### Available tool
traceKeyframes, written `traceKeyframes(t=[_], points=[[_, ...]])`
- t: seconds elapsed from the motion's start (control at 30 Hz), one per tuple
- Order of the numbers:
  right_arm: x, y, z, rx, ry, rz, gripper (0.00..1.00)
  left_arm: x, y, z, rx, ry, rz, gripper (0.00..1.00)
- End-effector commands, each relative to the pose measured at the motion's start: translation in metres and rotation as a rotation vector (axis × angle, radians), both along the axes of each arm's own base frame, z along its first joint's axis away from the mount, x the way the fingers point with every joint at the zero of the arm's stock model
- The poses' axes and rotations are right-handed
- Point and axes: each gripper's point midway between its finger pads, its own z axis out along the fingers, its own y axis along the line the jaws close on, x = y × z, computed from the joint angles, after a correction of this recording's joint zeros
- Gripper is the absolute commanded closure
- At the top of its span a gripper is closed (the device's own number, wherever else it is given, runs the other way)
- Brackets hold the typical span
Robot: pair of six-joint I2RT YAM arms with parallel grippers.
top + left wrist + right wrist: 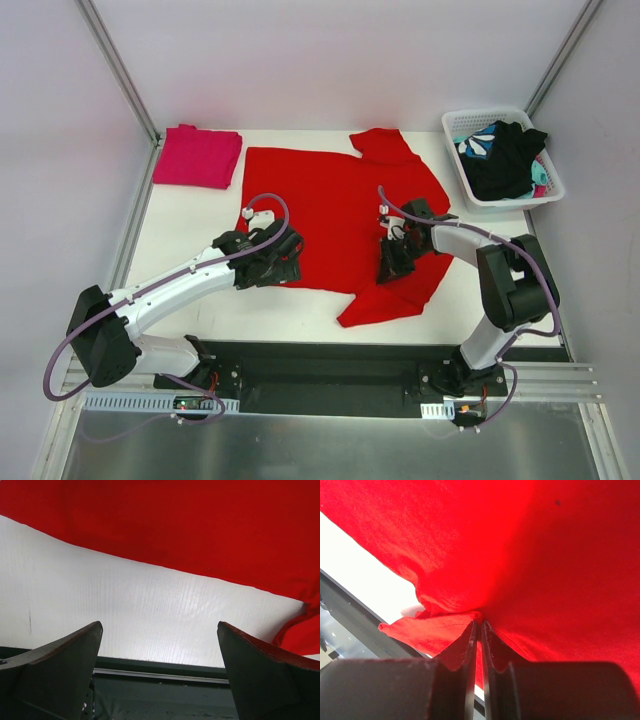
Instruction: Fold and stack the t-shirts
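A red shirt (330, 200) lies flat beside the basket (462, 172), its length running toward it, shoulders nearest. Only the right wrist view shows the right gripper (479, 623) pinching its cloth; the left gripper (160, 625) gapes empty.

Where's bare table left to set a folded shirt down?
Best patch: left side, in front of the folded pink t-shirt, between the red t-shirt and the table edge. A thin strip runs along the near edge past the red hem. Right side is crowded: right gripper on the cloth, then the basket.
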Motion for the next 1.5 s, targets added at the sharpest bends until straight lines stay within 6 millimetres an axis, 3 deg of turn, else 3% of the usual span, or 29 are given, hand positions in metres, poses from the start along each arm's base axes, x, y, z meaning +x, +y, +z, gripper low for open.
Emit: traceKeyframes(t=[0.0,0.17,0.4,0.43,0.5,0.7,0.8,0.97,1.0,1.03,1.1,1.3,1.47], points=[[0.000,0.004,0.016,0.017,-0.042,0.020,0.98,-0.002,0.001,0.009,-0.020,0.000,0.006,0.01],[0.000,0.000,0.023,-0.003,-0.055,0.006,0.99,-0.002,0.003,0.003,-0.009,0.009,0.022,0.01],[0.003,-0.020,0.059,-0.091,-0.154,-0.044,0.99,0.015,0.014,0.000,-0.041,-0.011,0.084,0.01],[0.004,-0.022,0.068,-0.100,-0.185,-0.050,0.99,0.020,0.027,-0.004,-0.058,-0.010,0.135,0.01],[0.001,-0.030,0.073,-0.134,-0.197,-0.059,0.99,0.025,0.033,-0.012,-0.126,-0.002,0.175,0.01],[-0.005,-0.036,0.096,-0.132,-0.256,-0.070,0.99,0.044,0.080,-0.011,-0.124,-0.097,0.362,0.12],[-0.007,-0.035,0.099,-0.118,-0.254,-0.065,0.99,0.046,0.094,-0.017,-0.108,-0.105,0.445,0.16],[-0.009,-0.034,0.097,-0.116,-0.249,-0.062,0.99,0.050,0.091,-0.030,-0.190,-0.142,0.527,0.21],[-0.009,-0.034,0.096,-0.115,-0.247,-0.061,0.99,0.045,0.096,-0.041,-0.203,-0.139,0.543,0.22],[-0.010,-0.034,0.096,-0.112,-0.246,-0.060,0.99,0.054,0.090,-0.040,-0.262,-0.177,0.543,0.24],[-0.010,-0.034,0.096,-0.109,-0.245,-0.059,0.99,0.051,0.099,-0.050,-0.274,-0.193,0.569,0.26],[-0.012,-0.033,0.094,-0.104,-0.236,-0.054,0.99,0.053,0.114,-0.053,-0.250,-0.207,0.577,0.27],[-0.010,-0.031,0.096,-0.097,-0.240,-0.054,0.99,0.061,0.119,-0.053,-0.270,-0.248,0.574,0.35]])
